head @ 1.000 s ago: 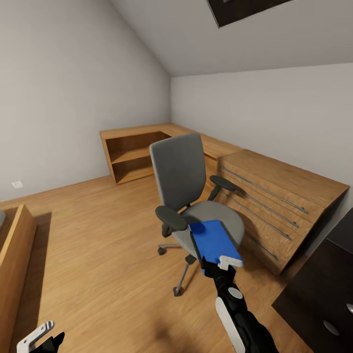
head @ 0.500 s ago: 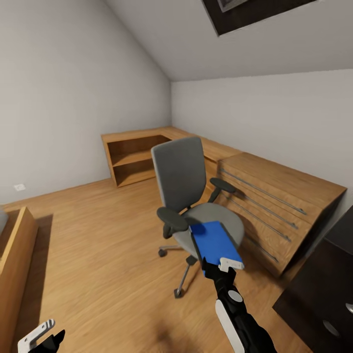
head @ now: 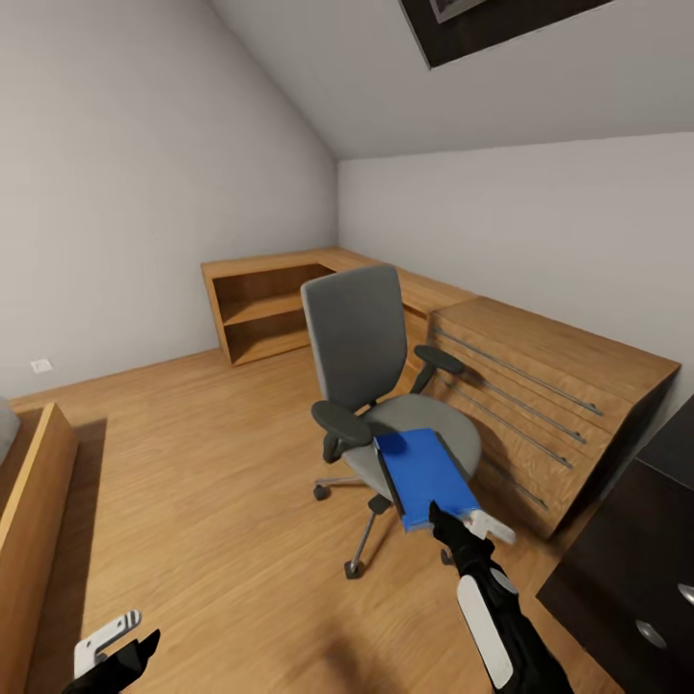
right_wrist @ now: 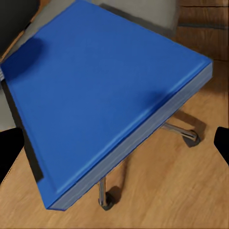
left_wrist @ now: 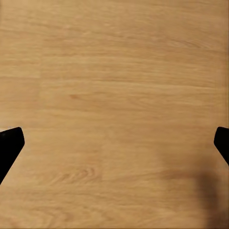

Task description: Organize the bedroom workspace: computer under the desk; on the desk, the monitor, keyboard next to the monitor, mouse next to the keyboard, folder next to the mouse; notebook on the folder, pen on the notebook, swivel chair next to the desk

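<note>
The head view looks down from above and in front of the swivel chair (head: 386, 405). The right wrist view sits close over the folder (right_wrist: 105, 109) on that chair. The left wrist view faces the floor (left_wrist: 114, 95) nearby.

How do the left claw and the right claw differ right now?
The left claw hangs low over bare wooden floor; the right claw reaches toward the blue folder on the swivel chair. Both are open and hold nothing.
</note>
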Robot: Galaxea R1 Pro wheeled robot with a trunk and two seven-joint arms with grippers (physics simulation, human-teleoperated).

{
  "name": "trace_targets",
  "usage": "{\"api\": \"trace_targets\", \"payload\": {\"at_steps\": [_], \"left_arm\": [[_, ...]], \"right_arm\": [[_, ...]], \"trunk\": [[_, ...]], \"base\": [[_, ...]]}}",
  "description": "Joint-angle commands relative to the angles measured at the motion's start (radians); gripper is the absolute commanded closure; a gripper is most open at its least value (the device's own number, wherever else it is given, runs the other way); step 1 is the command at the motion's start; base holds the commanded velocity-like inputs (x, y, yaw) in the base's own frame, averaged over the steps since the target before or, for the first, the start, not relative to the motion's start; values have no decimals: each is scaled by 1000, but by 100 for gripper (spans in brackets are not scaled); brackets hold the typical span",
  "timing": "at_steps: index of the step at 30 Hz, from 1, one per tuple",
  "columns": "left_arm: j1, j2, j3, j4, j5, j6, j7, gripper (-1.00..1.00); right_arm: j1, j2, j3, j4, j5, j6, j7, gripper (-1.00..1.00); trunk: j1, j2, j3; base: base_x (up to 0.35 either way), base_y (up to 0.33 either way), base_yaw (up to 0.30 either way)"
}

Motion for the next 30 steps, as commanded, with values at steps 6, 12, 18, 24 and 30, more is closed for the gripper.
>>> {"api": "trace_targets", "payload": {"at_steps": [6,12,18,24,30], "left_arm": [[0,0,-3,-63,14,22,5,-100],[0,1,1,-206,21,237,6,-100],[0,3,62,-456,106,472,8,-100],[0,6,77,-486,196,528,7,-100],[0,5,79,-489,213,534,7,-100]], "right_arm": [[0,1,-123,0,-9,16,123,-100],[0,1,-191,1,-9,70,257,-100],[0,2,-290,7,-10,116,330,-100],[0,1,-298,8,-9,120,369,-100],[0,2,-300,19,-8,118,379,-100]], "trunk": [[23,-43,-20],[46,-85,-39],[69,-127,-57],[92,-169,-76],[115,-211,-95]], "base": [[0,0,0],[0,0,0],[0,0,0],[0,0,0],[0,0,0]]}}
